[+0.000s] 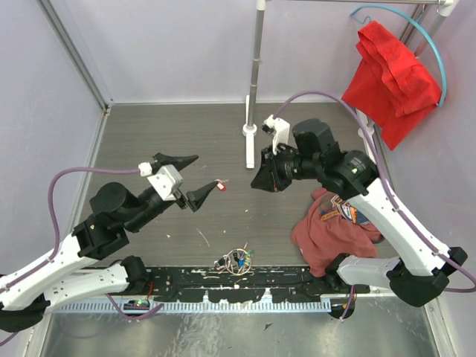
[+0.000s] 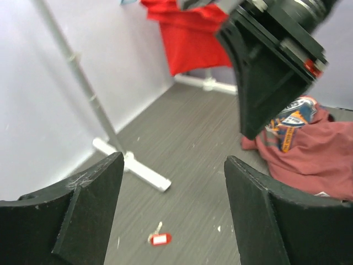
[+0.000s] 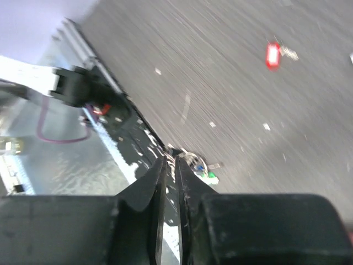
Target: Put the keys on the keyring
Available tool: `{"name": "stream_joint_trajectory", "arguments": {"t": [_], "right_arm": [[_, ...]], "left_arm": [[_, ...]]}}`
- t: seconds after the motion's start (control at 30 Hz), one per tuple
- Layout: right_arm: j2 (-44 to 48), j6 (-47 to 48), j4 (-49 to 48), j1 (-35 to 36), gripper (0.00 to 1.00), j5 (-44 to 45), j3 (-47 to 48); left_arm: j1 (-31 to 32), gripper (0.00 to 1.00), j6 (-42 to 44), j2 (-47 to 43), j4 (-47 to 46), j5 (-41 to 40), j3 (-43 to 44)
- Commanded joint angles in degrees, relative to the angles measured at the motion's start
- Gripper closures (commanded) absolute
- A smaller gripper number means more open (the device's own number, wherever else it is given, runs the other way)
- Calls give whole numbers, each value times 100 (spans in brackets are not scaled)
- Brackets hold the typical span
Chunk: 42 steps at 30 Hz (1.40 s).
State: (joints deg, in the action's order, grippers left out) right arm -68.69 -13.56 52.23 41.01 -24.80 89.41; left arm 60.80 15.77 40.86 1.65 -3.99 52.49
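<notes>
Left gripper [image 1: 203, 172] is seen left of centre in the top view, jaws spread wide, nothing held. Red-tagged key [image 1: 220, 186] is lying on the table [image 1: 186, 134] well below the lower fingertip, not touched. In the left wrist view it is seen low in frame, between the two fingers [image 2: 88, 210]. Right gripper [image 1: 260, 181] is held right of centre, jaws closed to a thin slit, nothing seen in them. Keyring [image 1: 232, 262] and other keys [image 1: 242, 257] are bunched at bottom centre; whether they are threaded cannot be told. A maroon shirt [image 1: 335, 227] is heaped at lower right.
</notes>
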Motion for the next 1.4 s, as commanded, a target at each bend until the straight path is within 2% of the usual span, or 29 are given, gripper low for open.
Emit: {"name": "stream_joint_trajectory", "arguments": {"t": [0.0, 0.1, 0.17, 0.27, 0.33, 0.47, 0.6, 0.73, 0.87, 1.07, 1.37], "right_arm": [[171, -317, -84, 49, 81, 1225, -917], [116, -688, -185, 532, 77, 1893, -1458], [-6, -978, -255, 912, 72, 2312, -1780], [-115, -1599, -844, 1244, 65, 2447, -2574], [-174, -2141, -1393, 1324, 65, 2442, -3142], [-560, -3224, -1971, 1585, 65, 3007, -3699], [-1366, -3938, -1840, 1867, 66, 3529, -3489], [-1902, -4417, -2060, 2117, 60, 3636, -3337], [-2270, -4653, -1864, 2241, 58, 3998, -3186], [-2578, -4683, -1839, 2281, 58, 3866, -3111], [-2490, -4731, -1403, 2363, 55, 4191, -3025]], "left_arm": [[-168, 19, -940, 84, 1080, -1282, 63], [-671, 18, -1527, 264, 1488, -1076, 167], [-1285, 18, -1887, 353, 1580, -725, 165], [-2119, 17, -2363, 499, 1746, -17, 192], [-2321, 17, -2455, 558, 1831, 81, 200], [-2335, 15, -2433, 572, 1941, 54, 178], [-2336, 13, -2452, 542, 1978, 91, 119], [-2335, 13, -2458, 518, 1994, 69, 95], [-2336, 13, -2460, 478, 2065, 90, 108], [-2336, 9, -2441, 442, 2103, 81, 99], [-2335, 9, -2445, 418, 2135, 122, 60]]}}
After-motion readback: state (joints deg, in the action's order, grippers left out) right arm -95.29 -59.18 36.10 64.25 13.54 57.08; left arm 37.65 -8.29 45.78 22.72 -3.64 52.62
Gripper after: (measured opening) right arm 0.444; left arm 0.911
